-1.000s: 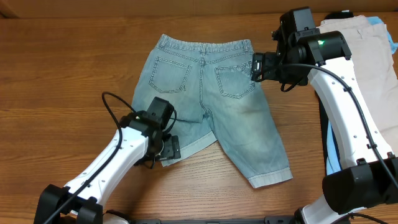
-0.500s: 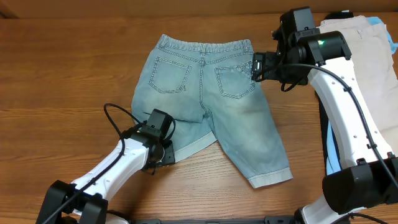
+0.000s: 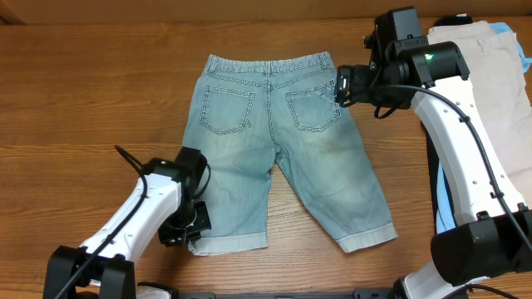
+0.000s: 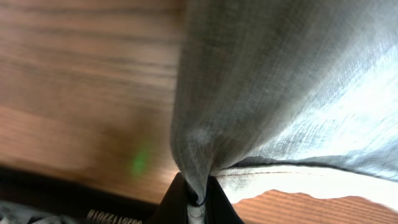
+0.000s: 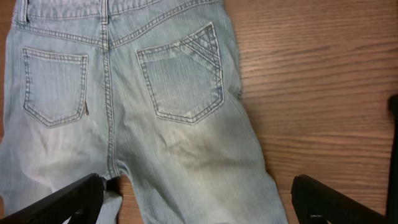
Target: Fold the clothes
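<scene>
The clothes in play are light-blue denim shorts [image 3: 283, 141], lying flat with the back pockets up, waistband at the far side and both legs spread toward me. My left gripper [image 3: 189, 231] is at the outer corner of the left leg's hem. In the left wrist view its black fingers [image 4: 177, 202] are shut on a bunched fold of the denim [image 4: 280, 81]. My right gripper [image 3: 341, 86] hovers open at the right end of the waistband. In the right wrist view its fingers [image 5: 68, 202] straddle the right pocket area of the shorts [image 5: 180, 93] without touching them.
More clothes are piled at the right edge of the wooden table [image 3: 83, 100]: beige shorts [image 3: 490, 83], with a sky-blue garment [image 3: 445, 212] under the right arm. The right arm's white links cross over this pile.
The left gripper has shut on the left leg's hem. It has drawn the hem toward the front-left, which stretches that leg out straight. The right arm has not moved.
</scene>
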